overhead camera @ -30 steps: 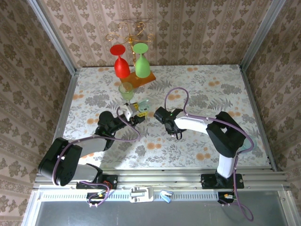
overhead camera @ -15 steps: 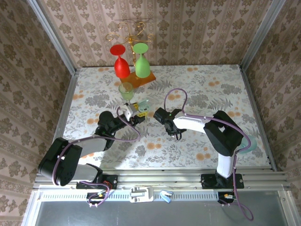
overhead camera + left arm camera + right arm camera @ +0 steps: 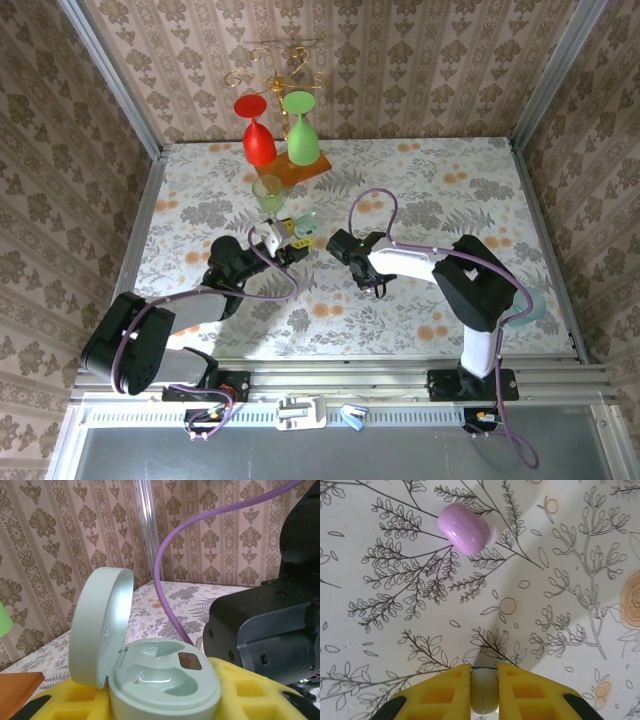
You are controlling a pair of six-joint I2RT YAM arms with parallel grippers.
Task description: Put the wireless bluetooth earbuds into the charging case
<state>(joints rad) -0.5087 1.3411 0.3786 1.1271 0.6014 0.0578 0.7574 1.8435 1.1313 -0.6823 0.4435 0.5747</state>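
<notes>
We see the left gripper (image 3: pixel 293 233) near the middle of the table (image 3: pixel 470 190), a little toward its left edge, with its jaws closed on the charging case (image 3: pixel 165 680). Its yellow pads (image 3: pixel 252 692) press against the base of the case from both sides. The case is mint green. Its lid (image 3: pixel 102 625) is hinged open and stands nearly upright on the left in the left wrist view, so the moulded recesses face up. We see the right gripper (image 3: pixel 484 671) just beside the left one, also near the middle of the table and pointing down at the cloth. Its jaws are closed to a narrow gap, and the pale whitish earbud (image 3: pixel 484 696) is pinched between the two yellow fingers (image 3: pixel 445 692). The lilac earbud (image 3: pixel 464 528) lies loose on the floral cloth ahead of those fingertips, apart from them. At the far edge of the table, toward the left corner, a red glass (image 3: pixel 258 135) and a green glass (image 3: pixel 301 130) hang inverted from a gold rack above its orange board (image 3: pixel 290 170).
</notes>
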